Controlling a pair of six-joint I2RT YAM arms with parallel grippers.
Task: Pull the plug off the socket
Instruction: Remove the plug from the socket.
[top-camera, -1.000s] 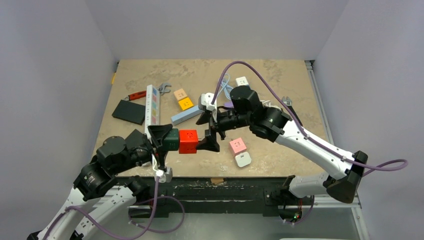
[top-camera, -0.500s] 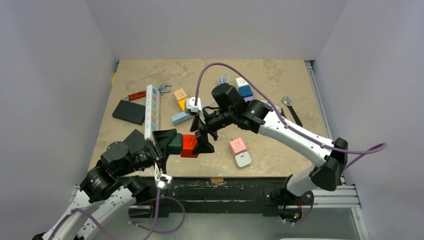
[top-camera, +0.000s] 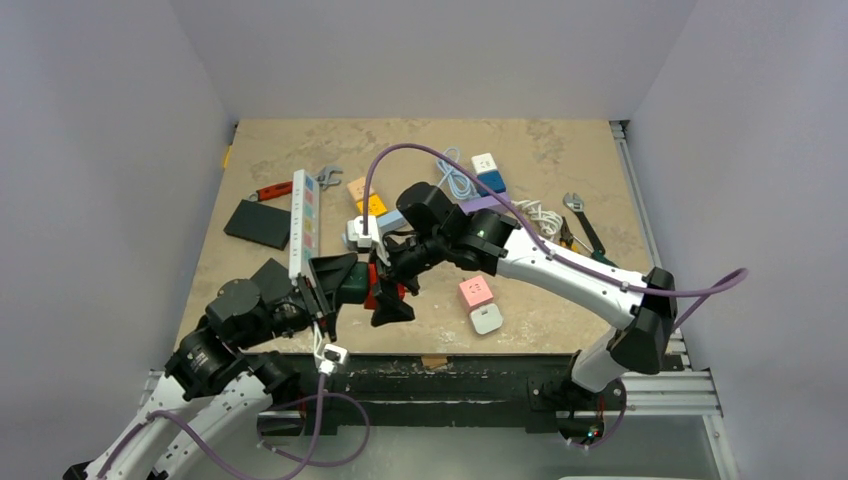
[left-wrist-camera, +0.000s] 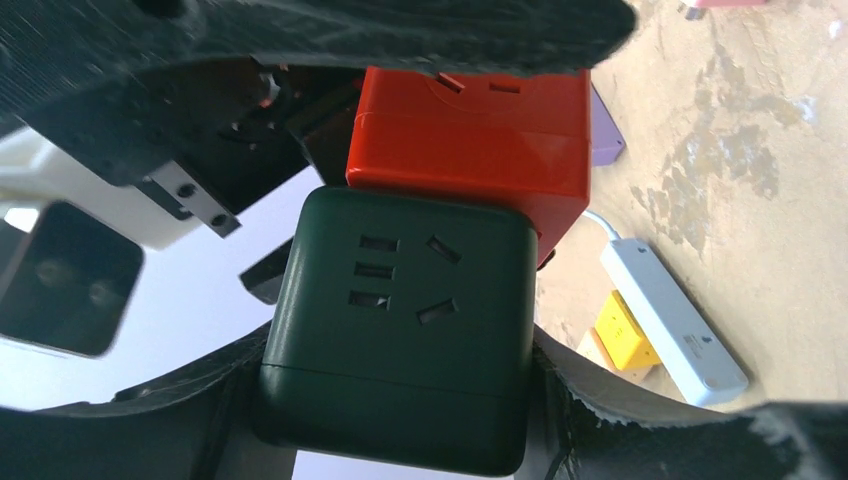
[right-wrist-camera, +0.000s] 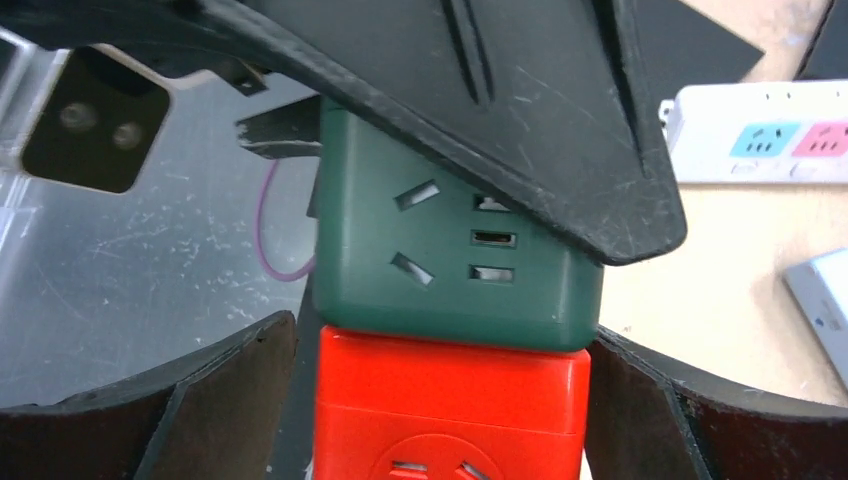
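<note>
Right gripper (top-camera: 388, 288) slid, jaws apart, around red cube (right-wrist-camera: 450, 410); left gripper (top-camera: 335, 288) clamps green cube (left-wrist-camera: 400, 330) near table (top-camera: 560, 320) edge.

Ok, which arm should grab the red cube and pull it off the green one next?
Right. The right gripper is open and straddles the red cube, so it probably only needs to close and pull away. The left gripper is clamped on the green cube, bracing it.
</note>
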